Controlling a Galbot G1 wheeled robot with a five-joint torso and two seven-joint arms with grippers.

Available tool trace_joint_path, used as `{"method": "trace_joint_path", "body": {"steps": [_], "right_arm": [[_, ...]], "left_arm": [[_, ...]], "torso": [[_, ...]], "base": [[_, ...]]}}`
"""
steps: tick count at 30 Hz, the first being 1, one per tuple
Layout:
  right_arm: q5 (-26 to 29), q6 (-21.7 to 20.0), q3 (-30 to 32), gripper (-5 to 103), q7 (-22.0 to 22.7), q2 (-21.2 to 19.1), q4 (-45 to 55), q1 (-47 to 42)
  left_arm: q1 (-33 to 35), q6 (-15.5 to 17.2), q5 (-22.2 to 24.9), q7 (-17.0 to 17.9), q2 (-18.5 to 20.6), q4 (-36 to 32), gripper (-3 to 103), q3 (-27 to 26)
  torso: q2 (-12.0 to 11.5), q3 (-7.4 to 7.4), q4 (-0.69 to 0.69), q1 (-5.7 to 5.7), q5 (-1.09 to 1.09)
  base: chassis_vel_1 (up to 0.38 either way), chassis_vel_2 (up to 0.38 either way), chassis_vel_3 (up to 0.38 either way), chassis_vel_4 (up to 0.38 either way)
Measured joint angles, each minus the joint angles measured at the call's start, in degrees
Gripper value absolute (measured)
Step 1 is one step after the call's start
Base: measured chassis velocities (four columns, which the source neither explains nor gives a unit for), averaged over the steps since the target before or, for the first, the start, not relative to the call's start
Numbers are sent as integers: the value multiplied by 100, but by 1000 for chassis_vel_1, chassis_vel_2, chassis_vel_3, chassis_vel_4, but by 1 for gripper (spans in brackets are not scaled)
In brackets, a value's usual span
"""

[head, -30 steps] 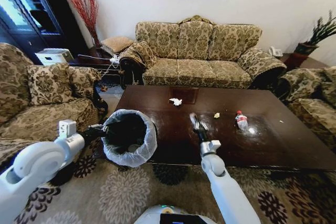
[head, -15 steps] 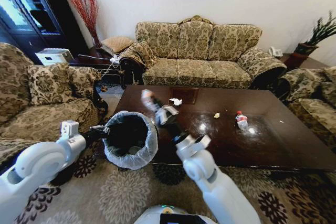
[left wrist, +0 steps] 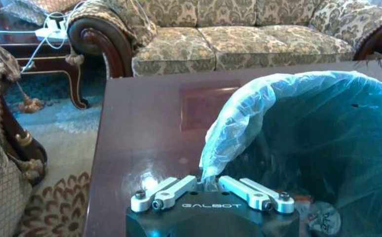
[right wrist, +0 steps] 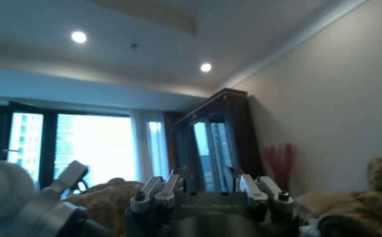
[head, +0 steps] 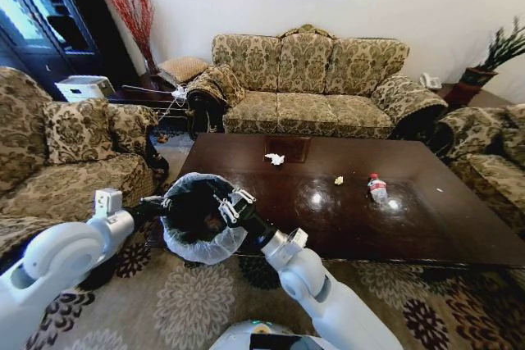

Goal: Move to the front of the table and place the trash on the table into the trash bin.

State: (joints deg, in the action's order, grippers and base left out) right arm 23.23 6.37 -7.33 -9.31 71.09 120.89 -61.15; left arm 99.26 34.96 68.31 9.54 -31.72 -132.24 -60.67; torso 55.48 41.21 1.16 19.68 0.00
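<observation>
Sofas boxed the whole scene in: a floral three-seater (head: 312,79) behind the table (head: 426,219), armchairs at both sides, so the only free side was the patterned carpet (head: 197,301) where the robot stood. The trash bin (head: 202,215), black with a white bag folded over the rim, was up beside the near left corner of the table. The left gripper (left wrist: 210,190) had its fingers pinched narrow on the bag-covered rim, and the wrist view showed the plastic caught right between them. The right gripper (head: 227,206) was over the bin's mouth, fingers spread apart and holding nothing.

Trash left on the table: a crumpled white tissue (head: 274,158) near the square inlay, a tiny yellow scrap (head: 338,179) toward the middle, and a small clear bottle with a red cap (head: 376,188) lying just beside it to the right. All three sat well apart from the bin.

Only readable writing was "GALBOT" printed on the gripper bases. The bottle's label was too small to read.
</observation>
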Motion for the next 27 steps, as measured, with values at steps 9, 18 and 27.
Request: {"method": "trace_joint_path", "body": {"steps": [9, 18, 27], "right_arm": [[522, -749, 1060, 62, 1260, 6, -157, -213], [526, -924, 1980, 95, 1684, 307, -1668, -189], [520, -776, 2027, 100, 1898, 590, -2765, 168]], "left_arm": [[-1, -39, -62, 9, -160, 223, 0, -85], [53, -77, -330, -128, -476, 162, 0, 80], [82, -89, -371, -150, -515, 126, 0, 100]], "torso": [[0, 0, 1, 0, 0], [0, 0, 0, 0, -1], [1, -1, 0, -3, 0]], "base": [[0, 0, 0, 0], [0, 0, 0, 0], [-95, 87, 89, -93]]}}
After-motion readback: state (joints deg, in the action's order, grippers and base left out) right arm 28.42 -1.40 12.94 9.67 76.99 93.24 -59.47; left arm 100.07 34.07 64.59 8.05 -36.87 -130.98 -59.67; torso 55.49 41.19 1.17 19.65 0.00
